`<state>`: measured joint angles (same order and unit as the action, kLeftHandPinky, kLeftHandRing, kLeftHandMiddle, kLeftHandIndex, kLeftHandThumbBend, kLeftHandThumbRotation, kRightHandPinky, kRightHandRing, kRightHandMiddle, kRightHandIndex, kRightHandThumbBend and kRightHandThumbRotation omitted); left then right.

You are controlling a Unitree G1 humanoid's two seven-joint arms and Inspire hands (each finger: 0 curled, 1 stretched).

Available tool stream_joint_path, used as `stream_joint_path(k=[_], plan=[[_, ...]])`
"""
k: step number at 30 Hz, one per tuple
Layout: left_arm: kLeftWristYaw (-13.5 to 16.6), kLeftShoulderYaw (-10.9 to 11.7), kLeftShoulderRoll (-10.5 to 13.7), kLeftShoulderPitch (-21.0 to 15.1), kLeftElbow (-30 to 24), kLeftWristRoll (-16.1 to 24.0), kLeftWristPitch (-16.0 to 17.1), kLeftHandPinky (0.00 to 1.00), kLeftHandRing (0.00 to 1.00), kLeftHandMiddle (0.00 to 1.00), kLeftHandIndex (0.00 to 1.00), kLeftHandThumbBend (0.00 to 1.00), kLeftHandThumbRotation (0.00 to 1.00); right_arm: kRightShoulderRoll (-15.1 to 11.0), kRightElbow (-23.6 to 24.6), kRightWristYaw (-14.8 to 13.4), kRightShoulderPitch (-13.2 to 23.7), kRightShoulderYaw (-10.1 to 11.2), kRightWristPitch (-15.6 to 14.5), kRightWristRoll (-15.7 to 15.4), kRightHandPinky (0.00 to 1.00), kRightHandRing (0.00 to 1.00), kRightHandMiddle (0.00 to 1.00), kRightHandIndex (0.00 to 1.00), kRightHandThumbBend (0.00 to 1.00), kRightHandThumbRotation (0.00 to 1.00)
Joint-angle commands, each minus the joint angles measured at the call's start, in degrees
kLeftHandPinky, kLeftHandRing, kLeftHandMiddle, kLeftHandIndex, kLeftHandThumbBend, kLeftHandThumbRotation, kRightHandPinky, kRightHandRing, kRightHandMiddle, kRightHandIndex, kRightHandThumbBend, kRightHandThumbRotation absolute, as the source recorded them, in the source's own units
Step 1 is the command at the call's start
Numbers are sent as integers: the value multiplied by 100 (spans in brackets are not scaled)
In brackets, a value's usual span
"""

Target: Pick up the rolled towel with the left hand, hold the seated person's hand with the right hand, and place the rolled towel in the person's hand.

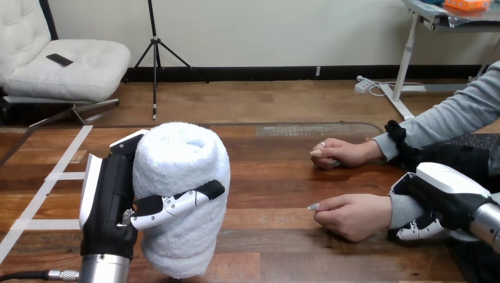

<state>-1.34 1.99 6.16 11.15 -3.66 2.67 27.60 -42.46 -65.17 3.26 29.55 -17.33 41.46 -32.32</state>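
A white rolled towel [180, 194] stands upright at the lower left, lifted off the wooden table [277, 177]. My left hand [109, 200] is shut on it, its fingers [177, 203] wrapped across the towel's front. At the right, the person's nearer hand [351, 215] rests on the table with its fingers curled downward. My right hand [439, 197] sits over that hand's grey-sleeved wrist, and its fingers [415, 230] curl under the wrist. The person's farther hand [342, 152] lies on the table behind, apart from both of my hands.
White tape strips [59, 171] run across the table's left part. Bare tabletop lies between the towel and the person's hands. The table's far edge [295, 125] runs behind the farther hand.
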Motion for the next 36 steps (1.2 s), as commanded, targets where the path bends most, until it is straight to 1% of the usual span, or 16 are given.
stream_joint_path(k=[1, 11, 15, 20, 23, 29, 32, 36], plan=[[7, 63, 5, -388, -11, -49, 175, 29, 33, 37, 38, 72, 0, 115, 39, 12, 293, 166, 81, 261, 22, 27, 33, 34, 50, 1], [38, 72, 5, -405, 21, -5, 161, 29, 33, 37, 38, 72, 0, 136, -15, 11, 296, 179, 182, 376, 22, 27, 33, 35, 49, 0], [53, 76, 2, -415, 53, 11, 166, 29, 33, 37, 38, 72, 0, 135, -9, 16, 305, 168, 161, 383, 23, 27, 33, 35, 48, 0], [67, 82, -18, -433, 97, -12, 172, 29, 33, 37, 38, 72, 0, 134, 20, 19, 312, 155, 104, 385, 24, 28, 34, 36, 47, 3], [94, 93, -5, -467, 154, 38, 214, 29, 33, 37, 37, 72, 0, 140, 28, 38, 325, 156, 85, 395, 24, 28, 34, 36, 46, 5], [105, 107, 18, -548, 264, 41, 226, 29, 33, 37, 37, 72, 0, 148, 18, 23, 341, 180, 198, 449, 22, 25, 32, 34, 46, 3], [104, 123, 35, -613, 361, 31, 253, 29, 33, 37, 37, 73, 0, 153, 38, 64, 366, 174, 126, 460, 21, 25, 32, 34, 46, 3], [142, 160, 73, -762, 553, 93, 367, 28, 32, 37, 37, 73, 0, 168, 37, 114, 388, 200, 113, 533, 21, 25, 31, 34, 46, 3]])
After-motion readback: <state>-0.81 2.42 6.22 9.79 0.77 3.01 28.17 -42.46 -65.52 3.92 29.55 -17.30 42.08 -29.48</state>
